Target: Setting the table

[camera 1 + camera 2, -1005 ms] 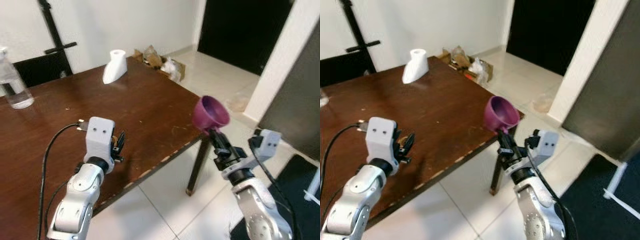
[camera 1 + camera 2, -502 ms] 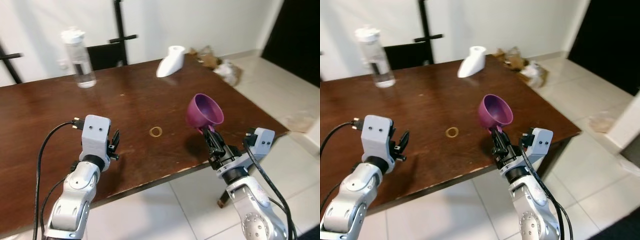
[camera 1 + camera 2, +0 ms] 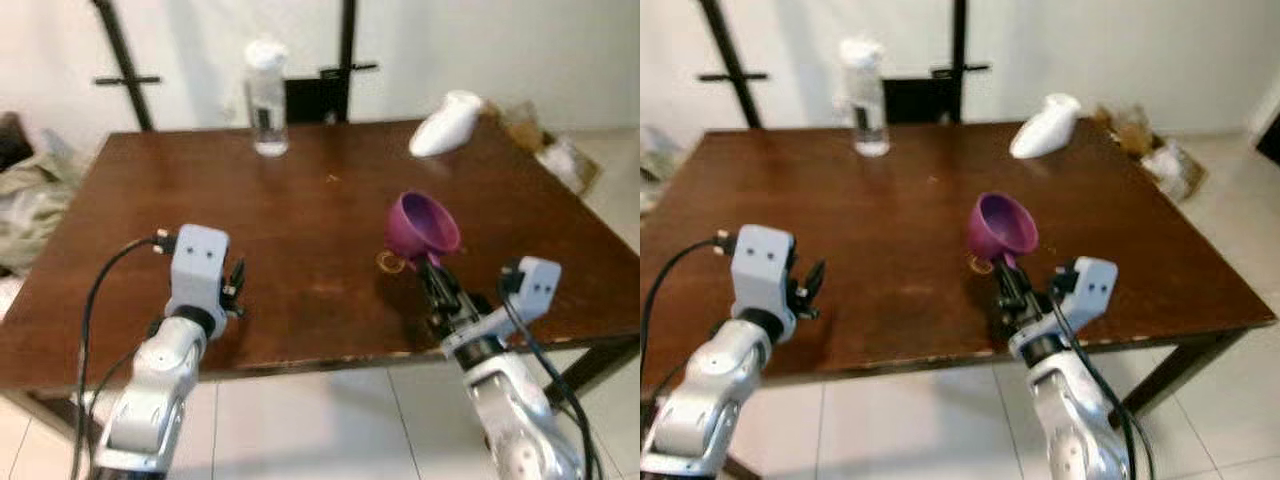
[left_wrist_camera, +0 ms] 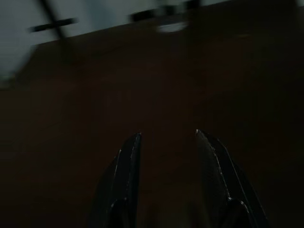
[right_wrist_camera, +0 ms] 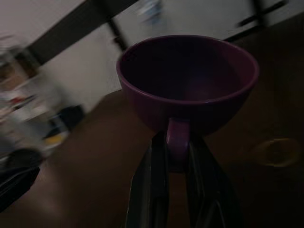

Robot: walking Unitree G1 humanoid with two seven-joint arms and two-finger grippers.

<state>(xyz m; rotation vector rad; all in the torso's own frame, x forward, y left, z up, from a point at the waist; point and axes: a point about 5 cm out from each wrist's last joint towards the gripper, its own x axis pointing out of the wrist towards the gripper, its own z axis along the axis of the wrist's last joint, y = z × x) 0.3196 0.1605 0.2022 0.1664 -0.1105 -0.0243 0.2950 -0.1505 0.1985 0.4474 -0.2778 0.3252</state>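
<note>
A purple cup (image 3: 424, 224) hangs tilted above the brown table (image 3: 300, 210), near its front edge and right of centre. My right gripper (image 3: 436, 280) is shut on the cup's handle (image 5: 177, 144), with the bowl of the cup (image 5: 187, 80) above the fingers. My left gripper (image 3: 236, 292) hovers low over the table's front left part, open with nothing between its fingers (image 4: 124, 175). A small ring (image 3: 390, 262) lies on the wood just under the cup.
A clear water bottle (image 3: 265, 97) stands at the table's back middle. A white object (image 3: 448, 108) lies at the back right. A black stand (image 3: 345, 45) and chair back rise behind the table. Cloth (image 3: 25, 200) lies off the left edge. Tiled floor (image 3: 330, 420) runs along the front.
The camera has swung, so the table now faces me squarely. The cup stays held in my right gripper, at the same height as before. The left gripper is unchanged.
</note>
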